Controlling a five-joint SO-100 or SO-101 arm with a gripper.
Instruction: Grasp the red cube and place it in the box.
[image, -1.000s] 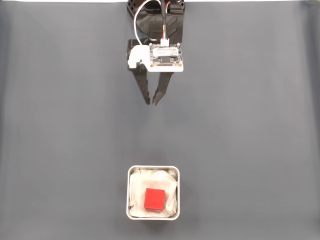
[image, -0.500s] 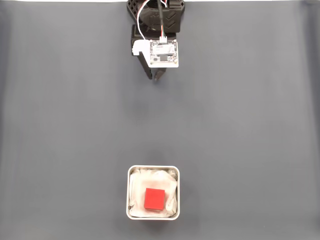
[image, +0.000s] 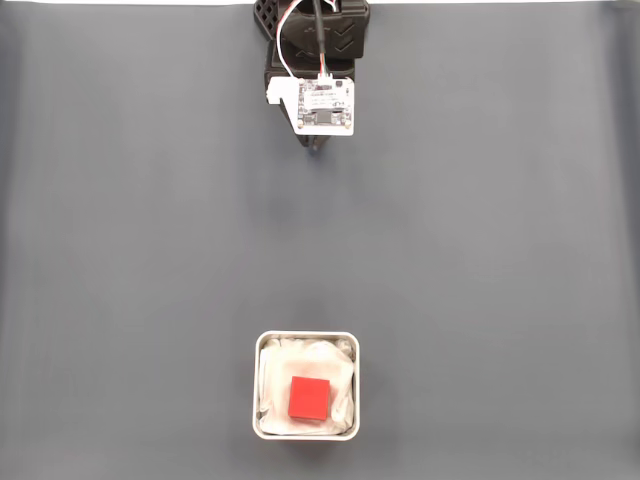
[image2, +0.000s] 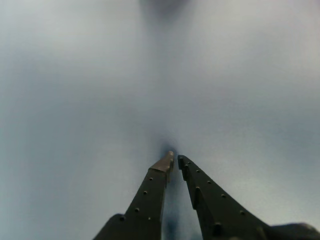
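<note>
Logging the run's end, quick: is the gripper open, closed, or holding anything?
Gripper: closed, jaws nearly touching, empty. The small bright red cube sits in the white-lined square metal box.

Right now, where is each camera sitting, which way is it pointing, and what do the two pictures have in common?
Fixed view: sits above the table, looking straight down; the arm folded at the top edge, its claw barely peeking out, and the box holding the red cube near the bottom.
Wrist view: rides on the arm, looking along the claw at blurred grey surface close below; two dark fingers nearly touching, nothing between them.
Shared: the claw tips and the grey table surface.
</note>
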